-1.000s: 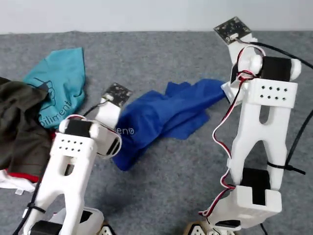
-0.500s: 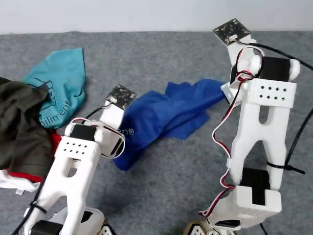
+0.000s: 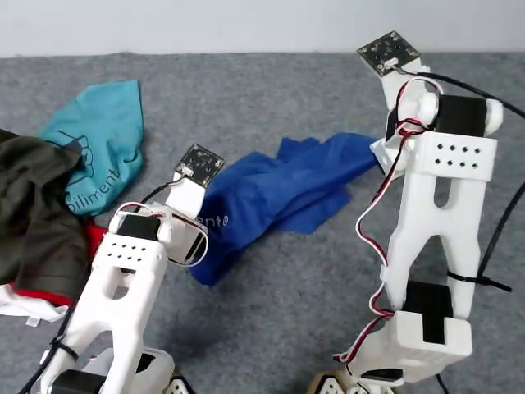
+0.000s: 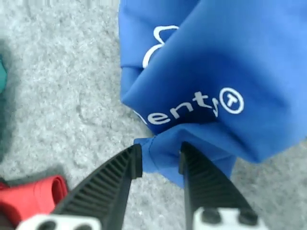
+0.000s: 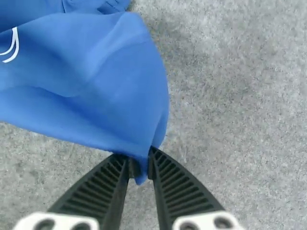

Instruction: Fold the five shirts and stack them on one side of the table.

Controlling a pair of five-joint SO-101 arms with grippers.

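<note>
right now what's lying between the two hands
The blue shirt, spread across the grey mat in the high view. The right hand is shut on one end; the left hand is open around the opposite edge.

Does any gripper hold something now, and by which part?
The right gripper holds the blue shirt, jaws shut on a bunched edge. The left gripper holds nothing yet: its jaws stand open around another edge of that shirt.

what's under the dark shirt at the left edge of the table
A red garment and a white garment poke out beneath the dark shirt; the rest of both is covered.
</note>
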